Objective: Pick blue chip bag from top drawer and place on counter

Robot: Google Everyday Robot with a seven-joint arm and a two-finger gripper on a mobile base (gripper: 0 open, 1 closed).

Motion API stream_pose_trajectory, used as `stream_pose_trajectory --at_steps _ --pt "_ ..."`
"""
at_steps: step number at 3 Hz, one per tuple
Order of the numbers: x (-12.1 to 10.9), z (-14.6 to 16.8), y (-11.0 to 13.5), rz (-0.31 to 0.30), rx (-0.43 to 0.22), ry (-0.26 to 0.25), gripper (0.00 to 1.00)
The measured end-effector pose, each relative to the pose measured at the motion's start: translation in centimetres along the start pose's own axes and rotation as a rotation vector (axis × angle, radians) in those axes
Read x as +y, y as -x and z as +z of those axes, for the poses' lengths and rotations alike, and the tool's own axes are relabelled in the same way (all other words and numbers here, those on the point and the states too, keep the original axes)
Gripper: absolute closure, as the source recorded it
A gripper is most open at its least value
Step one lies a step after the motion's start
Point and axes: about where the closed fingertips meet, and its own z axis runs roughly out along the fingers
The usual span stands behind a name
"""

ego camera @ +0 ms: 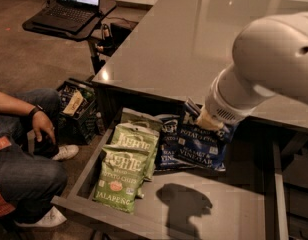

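Observation:
The blue chip bag [201,146], dark navy with white Sea Salt and Vinegar lettering, hangs tilted above the back of the open top drawer [234,209]. My gripper [209,124] sits at the end of the big white arm, mostly hidden behind the wrist, and is shut on the bag's upper edge. The bag and arm cast a shadow on the drawer's bare bottom. A second dark blue bag [166,141] lies in the drawer just left of it. The glossy dark grey counter [179,49] stretches behind and above the drawer.
Three light green Jalapeno bags [126,169] lie at the drawer's left. A seated person [24,154] is at the left beside a black crate [76,109] on the floor. A laptop on a small black stand [69,14] is at the back left.

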Motion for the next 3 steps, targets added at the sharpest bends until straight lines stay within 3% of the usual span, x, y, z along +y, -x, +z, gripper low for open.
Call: stream_pose_trajectory --at_steps 1,3 --pt "-2.85 -3.97 1.73 -0.07 -0.009 -0.049 1.0" --pt "-2.16 -4.79 1.57 -0.052 -0.01 -0.025 1.0"
